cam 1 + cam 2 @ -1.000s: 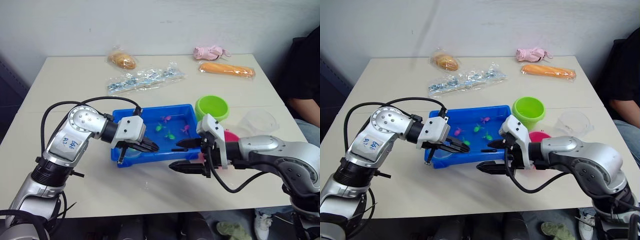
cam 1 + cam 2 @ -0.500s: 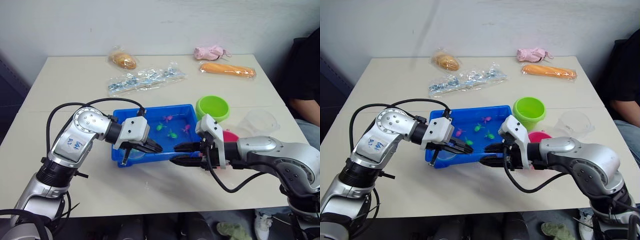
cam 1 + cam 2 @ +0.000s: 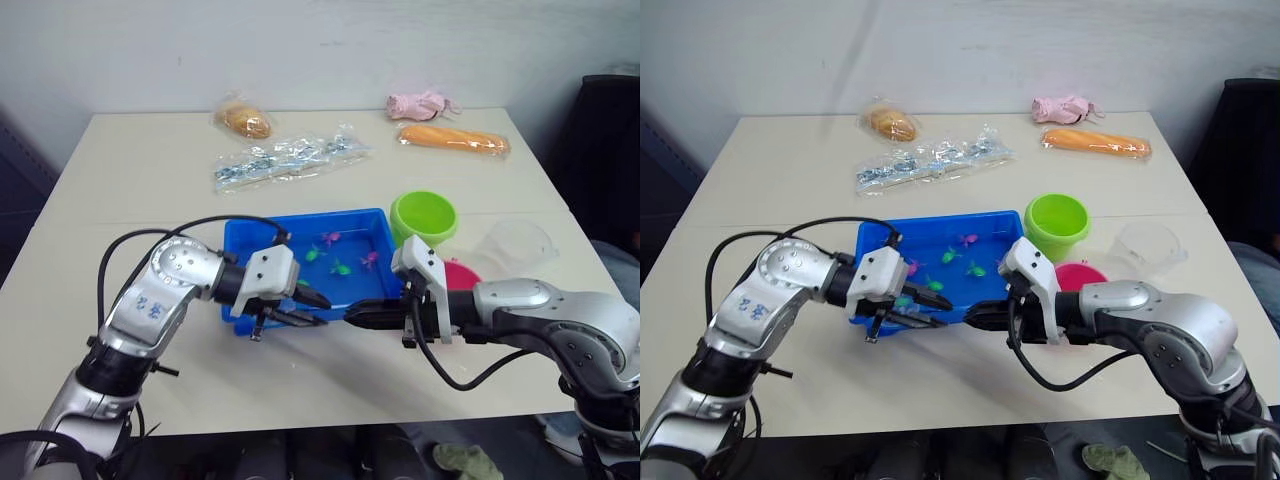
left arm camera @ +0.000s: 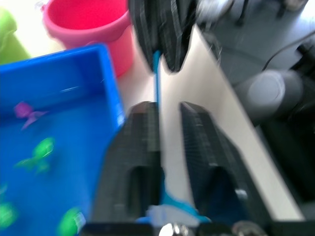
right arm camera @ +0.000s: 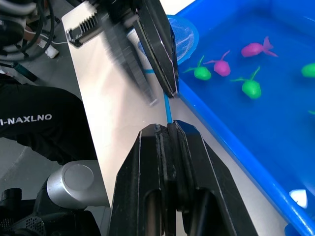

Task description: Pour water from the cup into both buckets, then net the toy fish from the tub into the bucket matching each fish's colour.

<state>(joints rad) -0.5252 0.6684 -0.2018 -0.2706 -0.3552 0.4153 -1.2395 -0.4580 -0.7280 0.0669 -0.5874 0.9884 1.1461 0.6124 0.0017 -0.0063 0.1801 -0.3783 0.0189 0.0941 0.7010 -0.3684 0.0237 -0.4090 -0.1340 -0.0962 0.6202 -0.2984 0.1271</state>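
The small net point(image 5: 178, 37) looked feather-light, a thin blue handle with a soft mesh hoop, best pinched along the stiff handle since the mesh would give. It lay over the near edge of the blue tub point(image 3: 240, 240), hoop at the water. The right claw point(image 3: 368, 317) was clenched on the handle's end; the left claw point(image 3: 300, 308) stood slightly parted around the handle nearer the hoop. Tiny toy fish point(image 3: 340, 267) floated further in. The pale bench point(image 3: 150, 180) was smooth, with free room near the tub; green bucket point(image 3: 425, 215), pink bucket point(image 4: 86, 22) and cup point(image 3: 515, 243) stood right.
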